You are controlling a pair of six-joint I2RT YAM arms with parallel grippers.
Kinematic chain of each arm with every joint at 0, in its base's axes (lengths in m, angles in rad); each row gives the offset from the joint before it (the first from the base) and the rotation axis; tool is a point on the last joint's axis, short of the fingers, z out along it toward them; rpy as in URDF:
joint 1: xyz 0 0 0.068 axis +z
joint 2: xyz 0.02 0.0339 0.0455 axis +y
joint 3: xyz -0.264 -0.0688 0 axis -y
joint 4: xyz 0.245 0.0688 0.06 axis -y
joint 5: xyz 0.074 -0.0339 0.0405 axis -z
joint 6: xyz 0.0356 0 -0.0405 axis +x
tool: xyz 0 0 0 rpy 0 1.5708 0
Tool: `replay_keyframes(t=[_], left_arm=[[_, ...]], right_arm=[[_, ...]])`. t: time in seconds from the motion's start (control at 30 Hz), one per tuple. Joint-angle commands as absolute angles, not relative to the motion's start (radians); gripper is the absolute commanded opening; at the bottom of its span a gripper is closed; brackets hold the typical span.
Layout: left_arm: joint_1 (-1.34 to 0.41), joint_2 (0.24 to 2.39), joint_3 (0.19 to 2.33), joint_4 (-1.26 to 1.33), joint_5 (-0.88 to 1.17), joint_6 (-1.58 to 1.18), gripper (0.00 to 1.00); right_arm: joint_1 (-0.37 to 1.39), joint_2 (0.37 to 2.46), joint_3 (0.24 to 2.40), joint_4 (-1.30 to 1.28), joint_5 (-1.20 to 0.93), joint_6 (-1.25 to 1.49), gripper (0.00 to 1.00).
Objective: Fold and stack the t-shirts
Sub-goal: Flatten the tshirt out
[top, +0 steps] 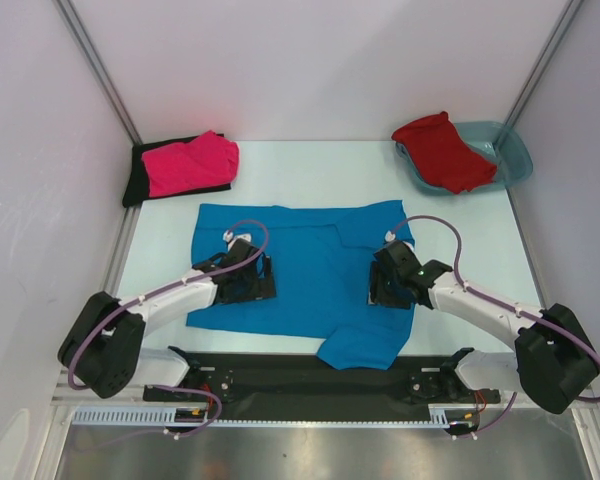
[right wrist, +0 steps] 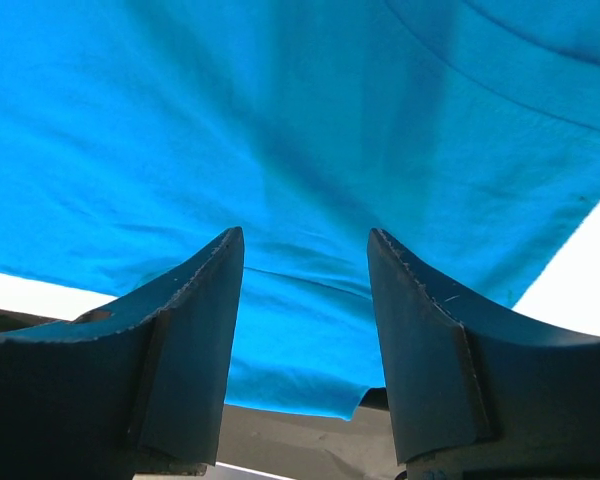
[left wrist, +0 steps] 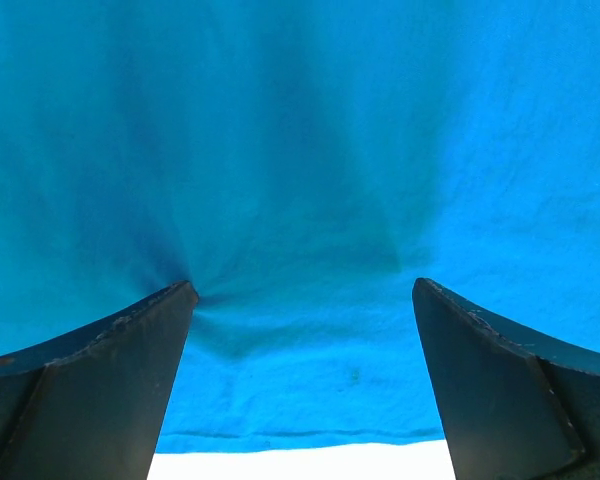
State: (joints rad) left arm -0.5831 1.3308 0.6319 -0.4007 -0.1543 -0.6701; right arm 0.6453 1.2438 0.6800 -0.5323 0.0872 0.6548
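top external: soft creased blue t-shirt (top: 320, 262) under left gripper (top: 252, 280) and right gripper (top: 385, 288), both spread

Pale walls (top: 310, 60), light table (top: 310, 170)

The place is a robotics lab test cell, not a home: a pale worktop (top: 310, 165) is boxed in on three sides by plain white panels (top: 320, 60) set between bare metal posts (top: 100, 70). Two white robot arms, the left arm (top: 170, 295) and the right arm (top: 480, 305), trail looping purple cables (top: 425, 218) and are bolted to a black base plate (top: 310, 385) at the near edge, with a slotted rail (top: 130, 413) and sheet metal (top: 330, 455) in front. A blue t-shirt (top: 320, 270), a pink t-shirt (top: 190, 162), a red t-shirt (top: 440, 150) and a teal plastic tub (top: 515, 155) lie there like test props.
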Motion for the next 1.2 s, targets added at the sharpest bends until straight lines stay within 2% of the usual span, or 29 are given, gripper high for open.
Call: replay_keyframes(t=[0.0, 0.23, 0.4, 0.53, 0.77, 0.97, 1.17], left_arm=[[-0.584, 1.319, 0.569, -0.545, -0.201, -0.696, 1.00], [-0.586, 1.212, 0.578, -0.580, -0.212, -0.710, 1.00], [-0.588, 1.186, 0.719, -0.525, -0.210, -0.638, 1.00], [-0.588, 1.328, 0.906, -0.499, -0.244, -0.510, 1.00], [-0.565, 1.669, 1.205, -0.367, -0.172, -0.410, 1.00], [-0.519, 1.896, 1.365, -0.351, -0.098, -0.388, 1.00], [-0.503, 1.983, 1.431, -0.367, -0.084, -0.370, 1.00]], right_arm=[[0.650, 1.221, 0.695, -0.551, 0.135, 0.663, 0.57], [0.649, 1.224, 0.732, -0.546, 0.218, 0.646, 0.58], [0.641, 1.258, 0.817, -0.505, 0.276, 0.527, 0.61], [0.569, 1.336, 0.905, -0.410, 0.262, 0.437, 0.62], [0.453, 1.691, 1.141, -0.359, 0.213, 0.379, 0.61], [0.416, 1.841, 1.275, -0.331, 0.210, 0.365, 0.61], [0.390, 1.936, 1.345, -0.360, 0.224, 0.357, 0.61]])
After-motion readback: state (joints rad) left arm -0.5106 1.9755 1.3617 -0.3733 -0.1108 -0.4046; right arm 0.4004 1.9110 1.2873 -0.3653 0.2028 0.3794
